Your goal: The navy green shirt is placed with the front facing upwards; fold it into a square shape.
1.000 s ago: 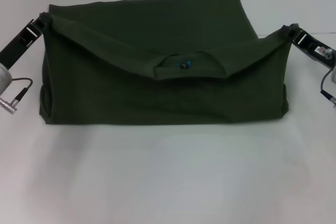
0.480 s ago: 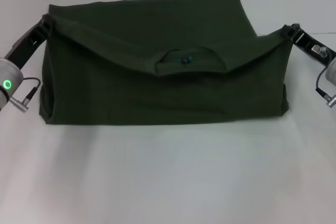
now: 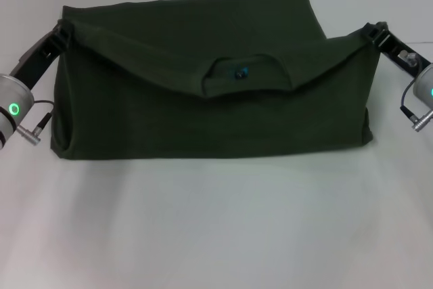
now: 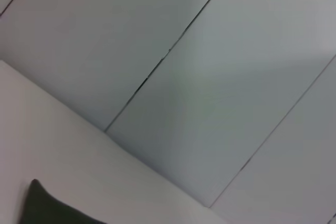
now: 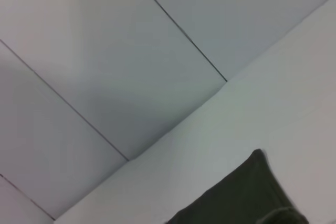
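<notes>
On the white desk [image 3: 216,228] the dark olive-green cotton shirt [image 3: 203,120] lies as a wide band, its long axis running left to right, its upper layer folded away from the robot so the ribbed neck opening with its small dark label [image 3: 238,72] faces up at the middle. The left end effector [image 3: 62,30] is clamped on the shirt's left upper corner and the right end effector [image 3: 371,32] on the right upper corner, both corners raised off the desk

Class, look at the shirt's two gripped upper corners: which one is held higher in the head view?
The corner in the left gripper sits slightly higher on the olive green shirt than the right gripper corner.
</notes>
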Tool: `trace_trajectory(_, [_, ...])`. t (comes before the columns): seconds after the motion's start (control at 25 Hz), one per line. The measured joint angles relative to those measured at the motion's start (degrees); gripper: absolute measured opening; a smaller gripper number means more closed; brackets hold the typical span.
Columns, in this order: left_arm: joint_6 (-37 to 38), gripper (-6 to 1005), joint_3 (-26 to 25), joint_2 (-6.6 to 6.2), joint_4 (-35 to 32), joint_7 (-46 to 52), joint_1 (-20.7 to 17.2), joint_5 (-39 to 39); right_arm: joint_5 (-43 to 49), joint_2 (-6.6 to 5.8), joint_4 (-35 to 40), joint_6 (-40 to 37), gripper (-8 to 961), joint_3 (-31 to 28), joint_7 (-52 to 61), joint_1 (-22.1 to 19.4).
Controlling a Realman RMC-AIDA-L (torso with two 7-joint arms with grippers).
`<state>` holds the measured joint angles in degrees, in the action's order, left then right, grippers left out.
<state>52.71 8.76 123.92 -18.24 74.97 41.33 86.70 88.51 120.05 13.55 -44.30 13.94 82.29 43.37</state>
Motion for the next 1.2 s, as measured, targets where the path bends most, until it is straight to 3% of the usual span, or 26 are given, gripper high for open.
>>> trace_trajectory(0.32, [-1.6, 37, -0.1, 0.13, 2.6, -7.5, 0.5, -5.7, -0.3, 0.11, -1.9, 2.1, 33, 0.0, -3.4, 1.2])
trace_trajectory(0.64, [-1.8, 38, -0.1, 0.18, 4.4, -14.6, 1.7, -7.2, -0.5, 0.08, -2.0, 3.5, 103, -0.2, -3.9, 1.5])
trace_trajectory(0.84, [-2.0, 184, -0.1, 0.31, 5.4, -16.9, 2.0, -10.3, -0.6, 0.00, -2.0, 3.4, 146, -0.4, -5.2, 1.7])
trace_trajectory(1.08, [-1.5, 291, 0.5, 0.10, 5.9, -15.1, 0.8, -11.1, -0.6, -0.20, -2.0, 3.4, 384, -0.5, -3.4, 0.8])
trace_trajectory(1.2, [-0.1, 344, 1.6, 0.02, 5.2, -10.8, -0.7, -10.7, -0.6, -0.32, -1.6, 3.7, 452, -0.5, 0.2, 0.0])
